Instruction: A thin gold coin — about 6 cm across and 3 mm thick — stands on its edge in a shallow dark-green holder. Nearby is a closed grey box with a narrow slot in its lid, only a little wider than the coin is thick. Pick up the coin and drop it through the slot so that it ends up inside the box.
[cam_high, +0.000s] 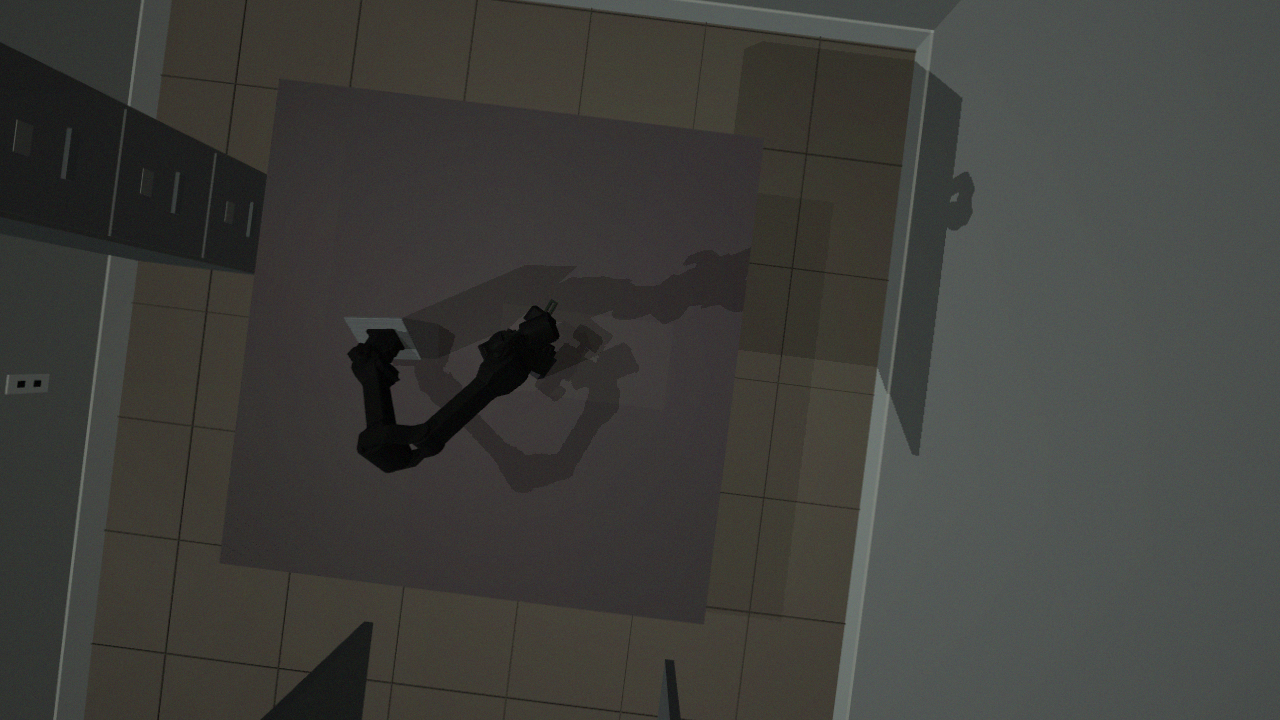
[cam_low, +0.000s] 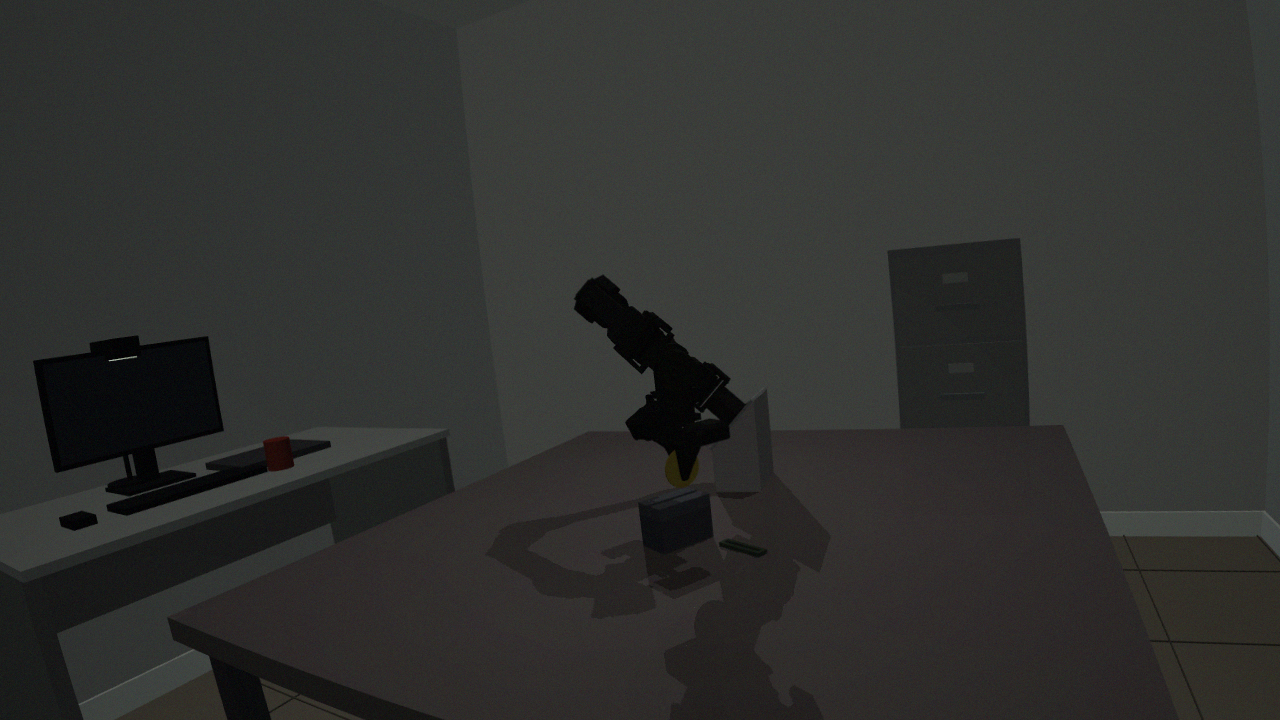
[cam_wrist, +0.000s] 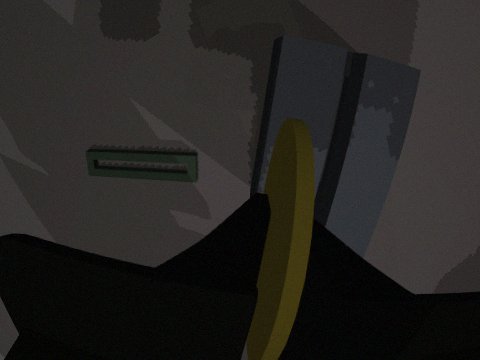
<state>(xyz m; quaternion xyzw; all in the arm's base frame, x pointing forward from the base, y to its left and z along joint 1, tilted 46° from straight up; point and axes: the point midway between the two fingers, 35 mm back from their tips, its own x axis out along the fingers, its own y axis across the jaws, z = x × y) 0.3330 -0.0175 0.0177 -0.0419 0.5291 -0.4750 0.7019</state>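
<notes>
Because the slot in the lid is only a little wider than the coin is thick, the coin is being held edge-on, its rim pointing down toward the grey box so that it can be lined up with the dark slot. The gripper is being kept clenched on the coin's two flat faces, leaving the lower rim free. In the exterior view the coin is being carried in the air just above the box, not touching it. The dark-green holder is lying vacated on the table, to the left of the box in the wrist view. The coin is showing as a thin, dull-gold disc with a plain flat rim.
</notes>
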